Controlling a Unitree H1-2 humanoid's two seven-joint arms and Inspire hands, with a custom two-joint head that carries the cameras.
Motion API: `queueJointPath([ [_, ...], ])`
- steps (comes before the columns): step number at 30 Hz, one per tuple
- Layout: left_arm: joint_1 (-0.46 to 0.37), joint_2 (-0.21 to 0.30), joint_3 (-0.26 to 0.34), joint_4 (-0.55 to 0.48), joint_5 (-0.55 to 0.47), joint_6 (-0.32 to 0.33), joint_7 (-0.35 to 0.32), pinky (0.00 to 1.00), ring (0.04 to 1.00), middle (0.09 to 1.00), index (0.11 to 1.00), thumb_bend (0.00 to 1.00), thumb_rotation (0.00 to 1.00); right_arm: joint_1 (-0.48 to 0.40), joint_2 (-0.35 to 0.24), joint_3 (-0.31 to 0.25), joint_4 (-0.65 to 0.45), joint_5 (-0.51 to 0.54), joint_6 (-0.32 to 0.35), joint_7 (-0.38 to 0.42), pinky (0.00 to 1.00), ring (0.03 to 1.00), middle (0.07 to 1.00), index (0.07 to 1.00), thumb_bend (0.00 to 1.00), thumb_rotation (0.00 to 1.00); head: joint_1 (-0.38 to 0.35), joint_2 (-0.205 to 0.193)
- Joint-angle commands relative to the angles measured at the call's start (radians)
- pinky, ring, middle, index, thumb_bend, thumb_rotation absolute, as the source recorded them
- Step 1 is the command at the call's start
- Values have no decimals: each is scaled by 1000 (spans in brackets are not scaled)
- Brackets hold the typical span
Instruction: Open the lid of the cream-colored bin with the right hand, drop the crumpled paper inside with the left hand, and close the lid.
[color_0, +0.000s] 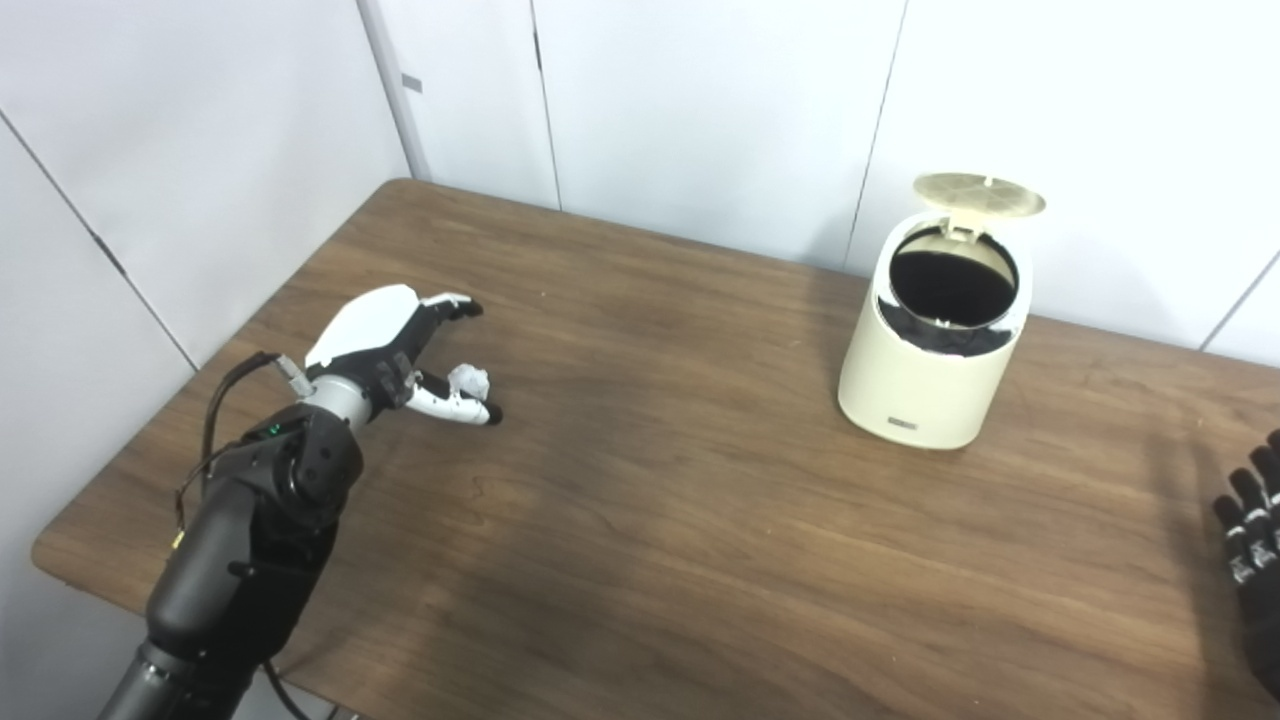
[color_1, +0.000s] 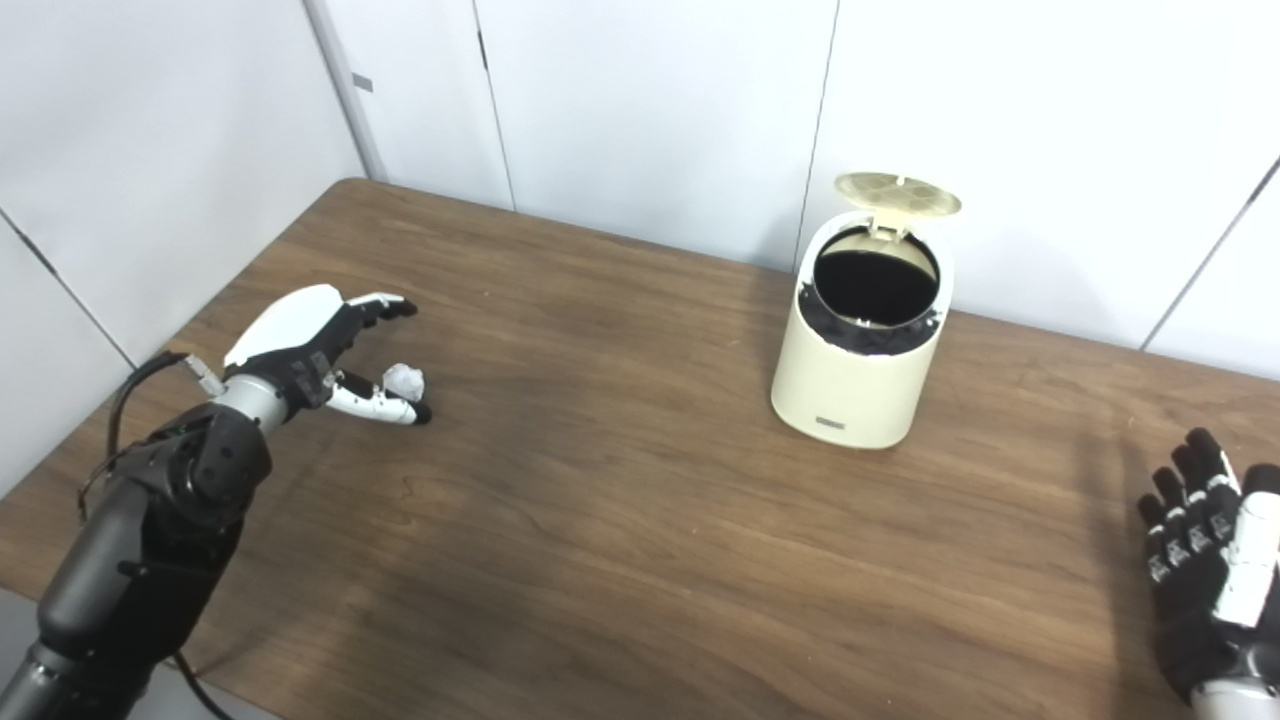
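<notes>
The cream-colored bin (color_0: 925, 385) stands at the back right of the table, its round lid (color_0: 979, 194) tipped up and back, showing a dark liner inside. A small crumpled white paper (color_0: 469, 379) lies on the table at the left. My left hand (color_0: 400, 350) is open around it, fingers arched above and thumb (color_0: 455, 407) stretched along the near side; I cannot tell whether they touch the paper. My right hand (color_1: 1205, 565) hovers open at the far right edge, fingers spread, well away from the bin.
The brown wooden table (color_0: 650, 520) has its left corner near my left arm. White wall panels (color_0: 700, 110) stand close behind the bin.
</notes>
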Motion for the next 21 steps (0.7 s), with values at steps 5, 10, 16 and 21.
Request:
queueJointPath([
  [5, -42, 62, -7, 7, 59, 1, -26, 714, 826, 889, 869, 886, 223, -35, 0, -4, -18, 13, -21, 4, 1000, 990, 982, 947, 521, 991, -5, -2],
  [10, -50, 84, -27, 19, 51, -2, -26, 719, 835, 883, 858, 880, 241, -32, 1, -3, -19, 12, -22, 3, 971, 980, 979, 937, 515, 998, -6, 0],
  [16, -65, 94, -30, 21, 36, 0, -45, 708, 829, 874, 850, 858, 211, -24, -4, -4, -15, 15, -33, 14, 975, 990, 982, 948, 525, 1000, -10, -2],
  [21, -75, 98, -32, 39, 9, -7, -29, 687, 798, 846, 828, 838, 164, -20, -3, -5, -18, 17, -33, 14, 959, 994, 982, 950, 519, 1000, -10, -3],
])
